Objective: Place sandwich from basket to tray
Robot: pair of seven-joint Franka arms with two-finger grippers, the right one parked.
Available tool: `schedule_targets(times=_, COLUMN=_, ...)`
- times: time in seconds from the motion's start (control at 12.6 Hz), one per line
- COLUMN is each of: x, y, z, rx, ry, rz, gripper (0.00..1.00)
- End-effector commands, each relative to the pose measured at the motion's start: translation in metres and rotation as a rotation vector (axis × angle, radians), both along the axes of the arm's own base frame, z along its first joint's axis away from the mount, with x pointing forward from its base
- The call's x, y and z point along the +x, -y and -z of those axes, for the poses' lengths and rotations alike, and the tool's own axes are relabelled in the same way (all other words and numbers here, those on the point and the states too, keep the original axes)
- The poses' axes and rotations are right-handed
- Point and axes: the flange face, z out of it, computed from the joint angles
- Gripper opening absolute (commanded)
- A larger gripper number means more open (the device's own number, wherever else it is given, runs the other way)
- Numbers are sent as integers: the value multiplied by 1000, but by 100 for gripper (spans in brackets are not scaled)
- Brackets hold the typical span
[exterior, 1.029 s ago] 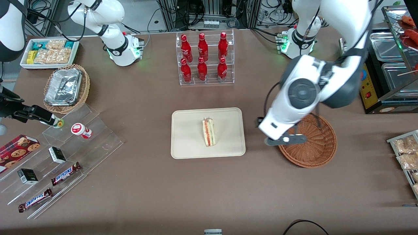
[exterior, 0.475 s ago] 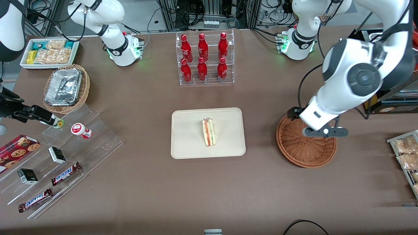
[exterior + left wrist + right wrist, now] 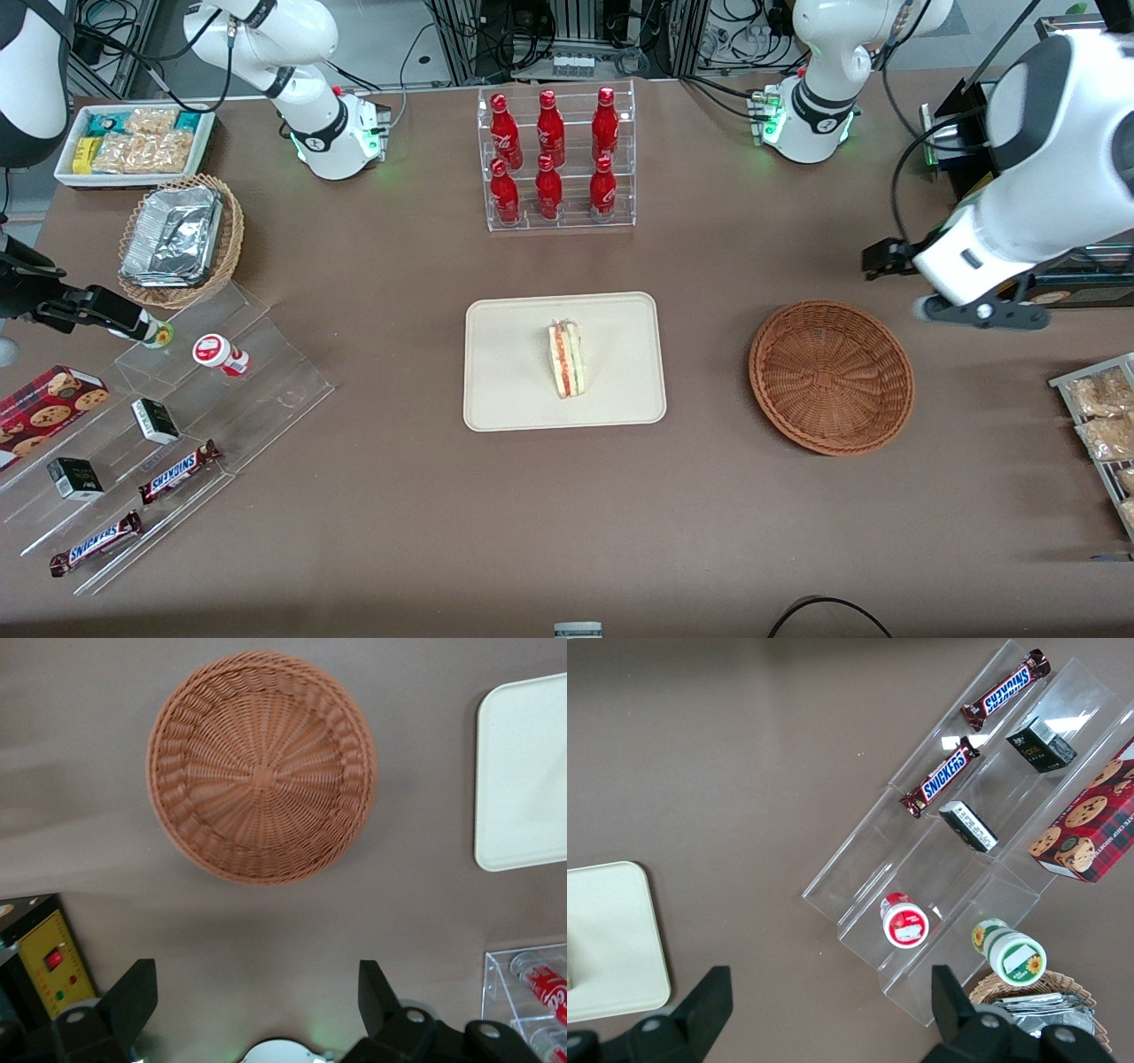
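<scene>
Front view: sandwich (image 3: 566, 359) lies mid-tray (image 3: 514, 390); basket (image 3: 831, 377) holds nothing. Gripper (image 3: 257, 1001) hangs high toward the tabletop's working-arm edge, fingers spread wide, holding nothing.

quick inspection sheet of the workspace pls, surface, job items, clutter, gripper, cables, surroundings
surface: brown table, no spills seen.
job's things: sandwich lies on the cream tray; reddish-brown basket holds nothing.
clutter: rack of red bottles, farther from the front camera than the tray; clear stepped stand with candy bars and small boxes, and tan basket of foil containers, toward the parked arm's end.
grippers: gripper open, holds nothing, raised above the table beside the basket.
cables: black cable at the table edge nearest the front camera.
surroundings: equipment racks and wiring.
</scene>
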Motion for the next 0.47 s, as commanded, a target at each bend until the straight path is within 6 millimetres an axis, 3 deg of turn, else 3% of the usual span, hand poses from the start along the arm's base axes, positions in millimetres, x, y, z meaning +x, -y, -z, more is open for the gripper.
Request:
schedule_targets(times=0.0, x=-19, y=-20, z=-25, rx=-12, ry=7, rz=-14, gripper=100)
schedule_targets(times=0.24, x=-24, y=-40, z=-61, rx=-12, ry=24, rz=-42, gripper=100)
schedule_targets(times=0.4, x=-25, y=-48, z=-66, rx=-10, ry=33, rz=-53, gripper=100)
